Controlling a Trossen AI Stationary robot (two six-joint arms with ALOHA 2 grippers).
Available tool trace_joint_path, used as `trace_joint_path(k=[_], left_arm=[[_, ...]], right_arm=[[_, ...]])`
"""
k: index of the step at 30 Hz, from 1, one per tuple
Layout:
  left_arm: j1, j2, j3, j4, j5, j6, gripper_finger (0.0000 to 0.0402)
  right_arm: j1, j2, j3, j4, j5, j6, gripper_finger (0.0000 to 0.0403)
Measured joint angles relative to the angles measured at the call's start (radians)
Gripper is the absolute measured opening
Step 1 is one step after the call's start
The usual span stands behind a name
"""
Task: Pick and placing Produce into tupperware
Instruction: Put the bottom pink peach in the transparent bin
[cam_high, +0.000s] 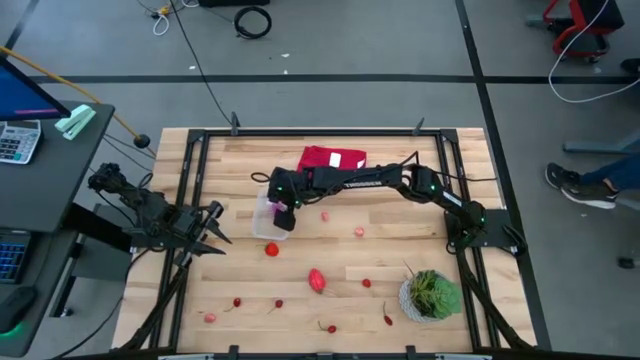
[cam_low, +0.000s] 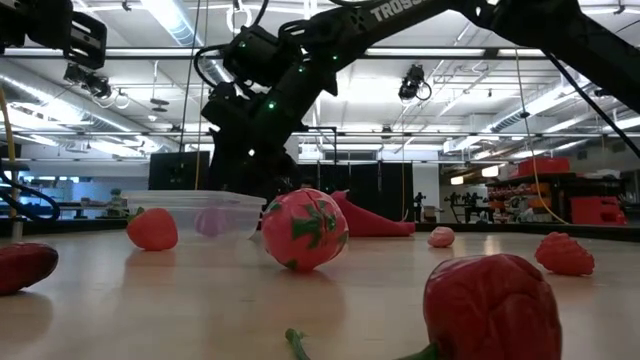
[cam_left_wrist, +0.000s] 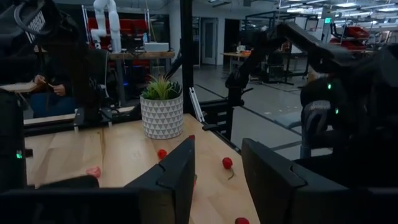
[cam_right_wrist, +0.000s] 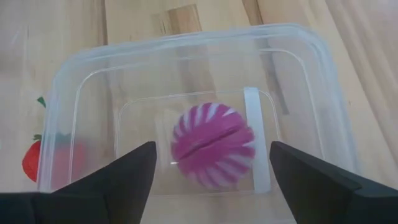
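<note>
Fingers (cam_right_wrist: 124, 177) apart above tupperware (cam_right_wrist: 74, 74) holding purple piece (cam_right_wrist: 212, 145).

Robotics lab — a big open industrial hall

Grey concrete floor (cam_high: 420, 40) with loose cables (cam_high: 252, 20) around the wooden tabletop (cam_high: 400, 150), strip ceiling lights (cam_low: 180, 20), a white robot arm (cam_left_wrist: 107, 18) and red equipment racks (cam_low: 590, 205) beyond — a workspace, no home.

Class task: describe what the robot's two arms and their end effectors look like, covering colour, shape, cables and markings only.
Both arms are dark, jointed links. The right arm carries black cabling, small green lights and white lettering in the low view. Its end effector has two flat, black, wedge-shaped fingers. The left end effector has the same broad black fingers; the left arm is black with loose cabling.
</note>
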Motion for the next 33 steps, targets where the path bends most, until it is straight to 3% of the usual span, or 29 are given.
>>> trace_joint_path(k=[5, 16, 23, 33], left_arm=[[0.0, 0.0, 0.0, -0.025, 0.0, 0.0, 0.0146], [0.0, 0.0, 0.0, -0.021, 0.001, -0.006, 0.0151], [-0.001, 0.0, 0.0, -0.021, 0.02, -0.154, 0.0147], [-0.001, 0.016, -0.001, -0.044, 0.06, -0.421, 0.0151]], right_arm=[[0.005, -0.044, 0.027, -0.064, -0.001, 0.022, 0.0311], [0.07, -0.207, 0.029, -0.478, -0.009, 0.08, 0.029], [0.177, -0.252, -0.011, -0.543, 0.059, 0.112, 0.0282], [0.323, -0.263, -0.017, -0.618, 0.075, 0.149, 0.0274]])
